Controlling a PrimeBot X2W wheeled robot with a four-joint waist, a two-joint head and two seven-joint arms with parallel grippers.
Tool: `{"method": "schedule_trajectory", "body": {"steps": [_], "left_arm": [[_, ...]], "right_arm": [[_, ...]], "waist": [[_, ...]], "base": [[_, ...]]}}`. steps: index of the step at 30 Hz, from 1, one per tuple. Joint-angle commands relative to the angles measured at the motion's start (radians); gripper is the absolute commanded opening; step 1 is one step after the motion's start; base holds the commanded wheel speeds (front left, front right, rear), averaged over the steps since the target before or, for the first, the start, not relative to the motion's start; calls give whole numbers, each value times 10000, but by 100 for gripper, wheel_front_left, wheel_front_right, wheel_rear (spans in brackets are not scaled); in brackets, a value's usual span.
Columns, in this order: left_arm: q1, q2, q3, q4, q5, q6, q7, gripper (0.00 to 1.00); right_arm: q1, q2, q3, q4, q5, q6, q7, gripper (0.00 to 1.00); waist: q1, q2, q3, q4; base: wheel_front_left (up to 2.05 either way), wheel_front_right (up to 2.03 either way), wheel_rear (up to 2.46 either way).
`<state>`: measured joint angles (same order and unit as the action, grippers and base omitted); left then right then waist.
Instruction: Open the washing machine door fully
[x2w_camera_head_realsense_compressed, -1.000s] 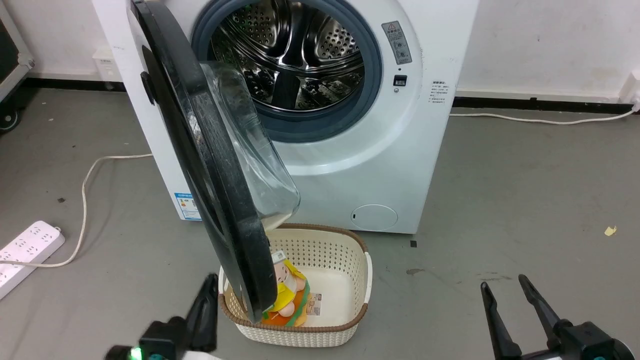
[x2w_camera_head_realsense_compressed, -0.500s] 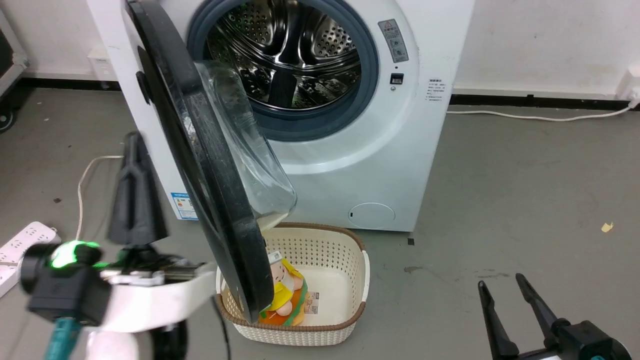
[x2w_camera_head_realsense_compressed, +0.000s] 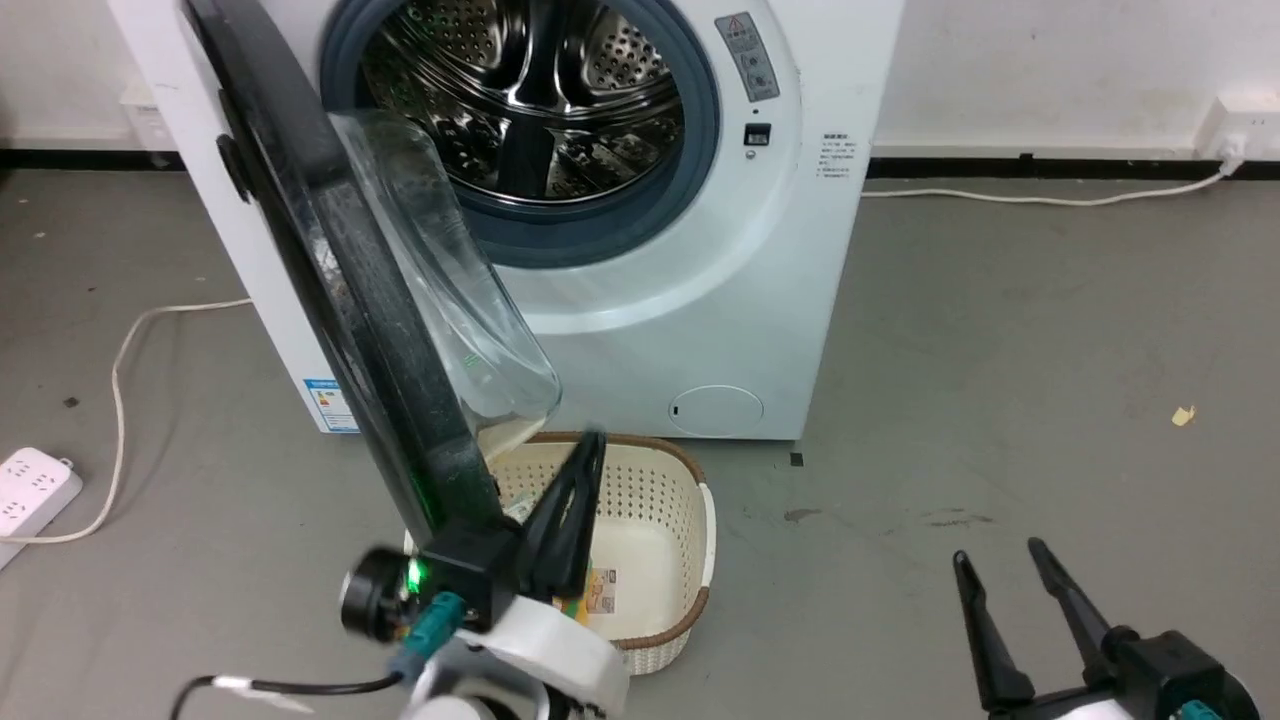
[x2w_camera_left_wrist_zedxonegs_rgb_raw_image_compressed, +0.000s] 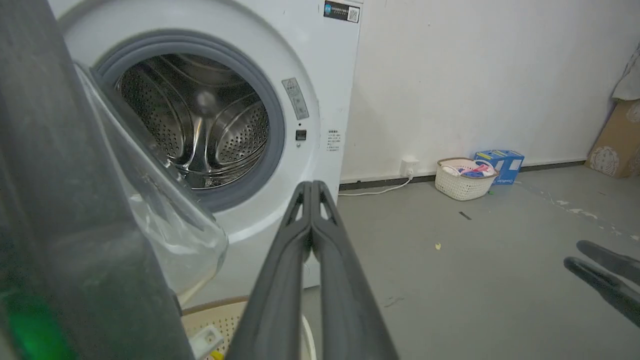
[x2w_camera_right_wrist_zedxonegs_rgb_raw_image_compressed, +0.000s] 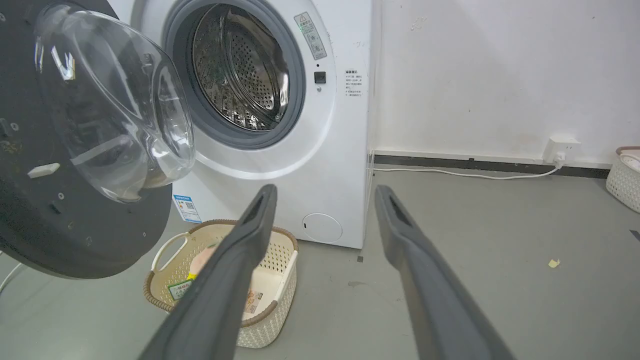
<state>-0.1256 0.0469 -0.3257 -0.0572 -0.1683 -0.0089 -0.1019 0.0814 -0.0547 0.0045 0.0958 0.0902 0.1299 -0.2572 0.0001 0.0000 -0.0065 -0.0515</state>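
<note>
Just beside the washing machine door, at its lower rim on the glass side, is the left gripper, fingers together, empty. The half-open door lies leftward of it; the spread right gripper is farther.

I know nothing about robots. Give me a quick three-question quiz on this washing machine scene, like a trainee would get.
1. True or false: the washing machine door is closed.
2. Which gripper is shut? A. left gripper B. right gripper
3. Fill in: near the door's lower edge stands a pale ___.
Key: 1 false, it stands open; 2 A; 3 basket.
</note>
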Motion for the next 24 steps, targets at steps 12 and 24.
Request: {"method": "schedule_trajectory", "body": {"steps": [12, 24], "left_arm": [[-135, 203, 388, 2768, -303, 438, -477, 0], [-15, 380, 465, 3204, -486, 480, -745, 0]], "right_arm": [[-190, 45, 77, 80, 288, 8, -45, 100], [-70, 45, 241, 308, 337, 8, -45, 100]], "waist": [[-1, 0, 346, 383], [-1, 0, 38, 1780]], "base": [[0, 0, 0], [0, 0, 0]]}}
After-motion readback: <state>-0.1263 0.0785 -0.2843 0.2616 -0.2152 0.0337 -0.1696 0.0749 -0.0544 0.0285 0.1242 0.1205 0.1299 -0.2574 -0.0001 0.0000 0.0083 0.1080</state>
